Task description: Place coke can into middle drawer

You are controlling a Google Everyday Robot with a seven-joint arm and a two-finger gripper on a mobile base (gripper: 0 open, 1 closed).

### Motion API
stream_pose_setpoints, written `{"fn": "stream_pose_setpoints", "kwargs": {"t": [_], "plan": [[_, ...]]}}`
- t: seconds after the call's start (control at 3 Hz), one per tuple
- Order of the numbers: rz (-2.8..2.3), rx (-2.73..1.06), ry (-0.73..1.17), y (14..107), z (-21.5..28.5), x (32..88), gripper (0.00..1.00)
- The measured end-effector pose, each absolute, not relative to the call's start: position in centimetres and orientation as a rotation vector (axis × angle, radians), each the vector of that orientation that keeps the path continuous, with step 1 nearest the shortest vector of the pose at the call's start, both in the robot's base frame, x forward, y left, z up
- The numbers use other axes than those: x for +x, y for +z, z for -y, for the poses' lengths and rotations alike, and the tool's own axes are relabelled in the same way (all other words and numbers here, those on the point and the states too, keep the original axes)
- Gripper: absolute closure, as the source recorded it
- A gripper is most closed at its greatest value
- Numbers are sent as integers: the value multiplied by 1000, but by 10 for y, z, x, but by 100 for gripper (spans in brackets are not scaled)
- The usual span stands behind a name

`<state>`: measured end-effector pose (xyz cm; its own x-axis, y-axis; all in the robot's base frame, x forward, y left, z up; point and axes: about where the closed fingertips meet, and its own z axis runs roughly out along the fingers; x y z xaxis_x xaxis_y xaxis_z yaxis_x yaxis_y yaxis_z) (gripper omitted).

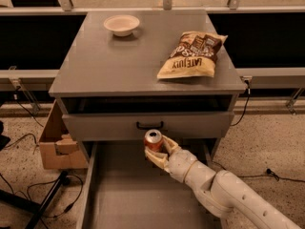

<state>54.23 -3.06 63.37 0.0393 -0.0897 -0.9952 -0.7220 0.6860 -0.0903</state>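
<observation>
Floor: you are looking down at speckled flooring with loose cables, and a grey cabinet stands in the middle.
Counter: the flat grey counter (109,66) carries two things.
Bowl: a small pale bowl (122,25) sits near the far left corner.
Chip bag: a tan and brown chip bag (191,55) lies by the right edge, closer to the near side.
Drawer front: a grey drawer front (105,126) with a black handle (149,125) sits just under the counter's near edge.
Middle drawer: the middle drawer (128,194) is pulled out toward you, its grey floor showing.
Coke can: the coke can (153,140) is upright just below the handle, over the drawer's back end; it seems clear of the floor, though the angle leaves that uncertain.
Pincer: your pincer (159,151) is pinching the can from below and the right, with the white arm (228,194) reaching in from the lower right.
Box: an open cardboard box (55,147) stands on the floor under the counter's left edge.
</observation>
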Motion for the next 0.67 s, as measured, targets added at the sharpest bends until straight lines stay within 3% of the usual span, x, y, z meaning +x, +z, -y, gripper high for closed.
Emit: {"fn": "stream_pose_setpoints", "kwargs": {"t": [0.67], "plan": [[-1567,-787,595,543,20,553,100]]}}
